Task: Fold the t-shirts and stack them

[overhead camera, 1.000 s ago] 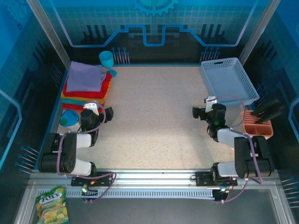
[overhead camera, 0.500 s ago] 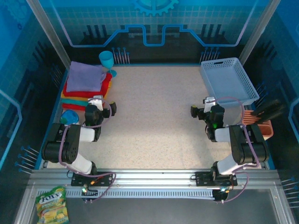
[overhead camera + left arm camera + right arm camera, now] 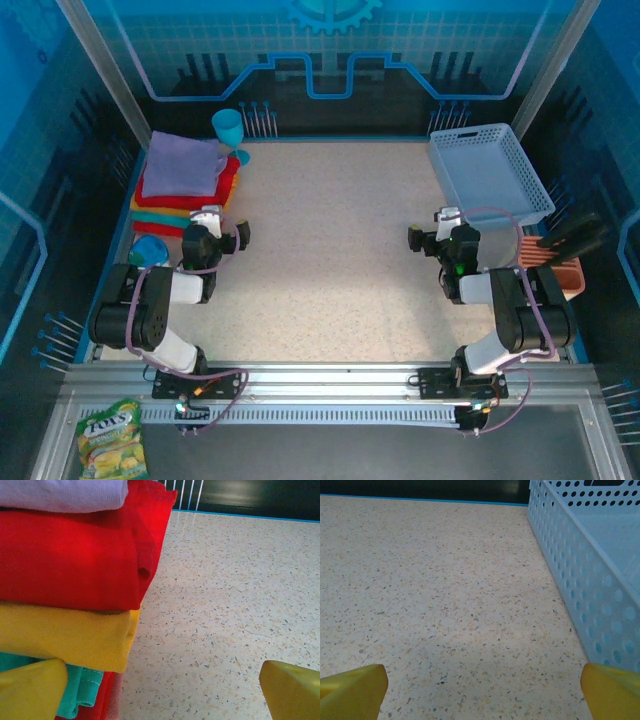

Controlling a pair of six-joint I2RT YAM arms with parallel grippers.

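Both arms have shifted slightly forward over the last second, then settled; the stack has not shifted. My left pincer (image 3: 222, 232) stands spread wide and empty, just beside the near right corner of the t-shirts (image 3: 185, 190). My right pincer (image 3: 428, 238) is likewise spread and empty, over bare surface (image 3: 330, 270) near the basket (image 3: 490, 175). The t-shirts lie folded in one pile at the far left: lavender tee (image 3: 185, 162) on top, then red tee (image 3: 75, 555), yellow tee (image 3: 65, 635), teal tee (image 3: 80, 692). Judgement: the cloth is light, soft and limp, and would sag or unfold if lifted by a single layer. The soundest hold is a pinch across a folded edge, all layers together, ideally at two corners.
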